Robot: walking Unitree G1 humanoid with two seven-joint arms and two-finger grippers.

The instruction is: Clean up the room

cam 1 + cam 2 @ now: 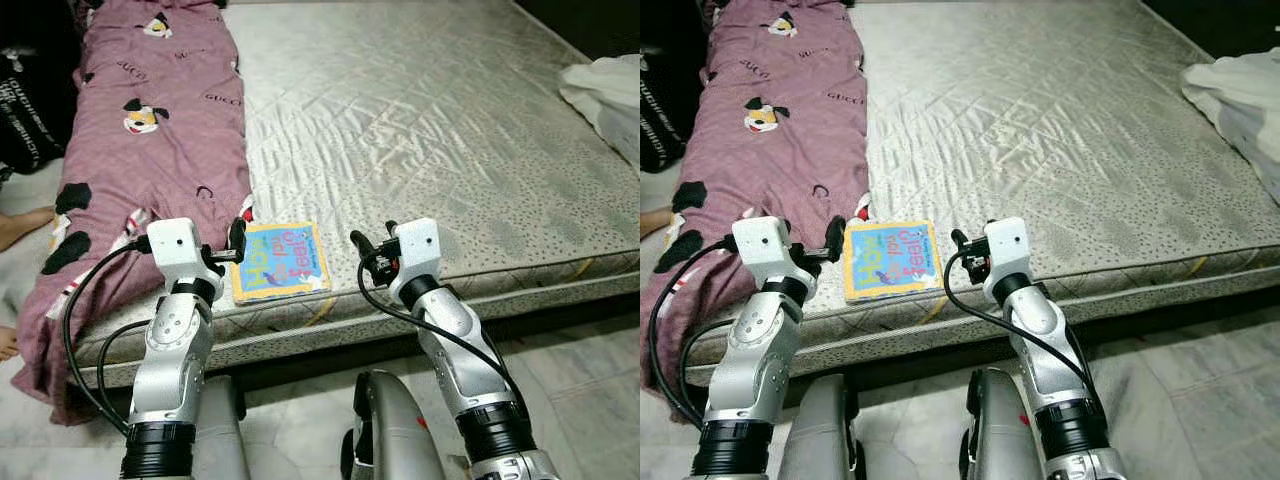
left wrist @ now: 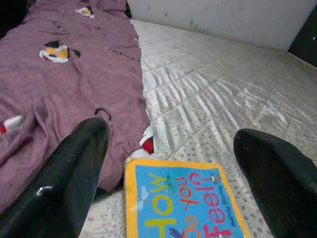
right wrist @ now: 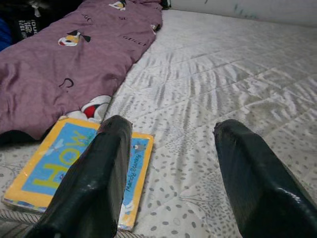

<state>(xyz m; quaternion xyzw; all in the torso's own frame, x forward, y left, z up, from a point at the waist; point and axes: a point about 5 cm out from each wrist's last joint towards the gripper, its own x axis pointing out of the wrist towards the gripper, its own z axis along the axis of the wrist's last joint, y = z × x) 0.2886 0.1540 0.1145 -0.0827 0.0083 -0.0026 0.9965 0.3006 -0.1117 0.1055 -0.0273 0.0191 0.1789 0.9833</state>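
Observation:
A blue picture book with a yellow border (image 1: 280, 262) lies flat at the front edge of the bare grey mattress (image 1: 420, 130), touching the hem of a purple cartoon-print blanket (image 1: 150, 130). My left gripper (image 1: 192, 236) hovers open just left of the book, over the blanket's edge. In the left wrist view the book (image 2: 183, 203) lies low between the spread fingers (image 2: 74, 168). My right gripper (image 1: 383, 236) is open just right of the book, above the mattress edge. In the right wrist view the book (image 3: 74, 168) sits partly behind one finger (image 3: 99, 173).
The blanket runs along the mattress's left side and hangs over the front corner. White bedding (image 1: 610, 95) is bunched at the far right edge. A person's foot (image 1: 22, 225) and dark clothing (image 1: 25, 110) are at the left. Tiled floor (image 1: 580, 380) lies before the bed.

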